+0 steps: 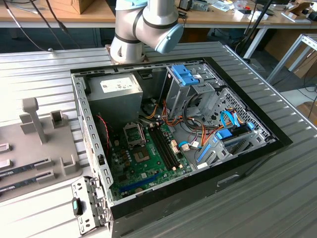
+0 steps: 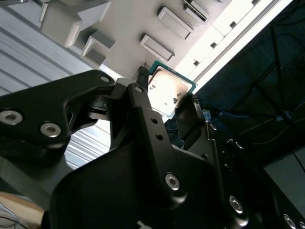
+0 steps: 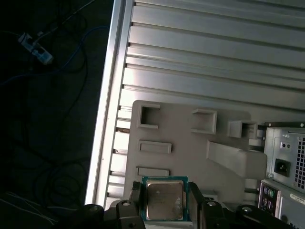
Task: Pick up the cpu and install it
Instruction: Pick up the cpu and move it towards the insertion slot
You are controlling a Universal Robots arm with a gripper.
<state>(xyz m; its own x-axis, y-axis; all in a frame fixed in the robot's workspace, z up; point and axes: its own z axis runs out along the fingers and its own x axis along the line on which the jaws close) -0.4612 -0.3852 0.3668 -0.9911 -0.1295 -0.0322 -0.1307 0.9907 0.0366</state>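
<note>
Between the two black metal fingers (image 2: 145, 112) of the gripper (image 3: 165, 198) sits the cpu (image 3: 164, 200), a small flat square chip with a silvery-grey metal top and a thin green rim. The fingers press on two opposite edges, so the tool is clamped on it in both wrist views. Behind the chip lies a pale grey moulded tray (image 3: 181, 143) with rectangular recesses, resting on the ribbed aluminium worktop (image 3: 214, 62) near its long edge. Just beside the tray stands the open black and grey computer case (image 1: 173, 198). Its green motherboard (image 1: 143, 163) and silvery square socket frame (image 1: 133, 134) are exposed in the exterior view. A grey robot arm (image 1: 143, 25) with a blue cap rises at the case's far edge.
</note>
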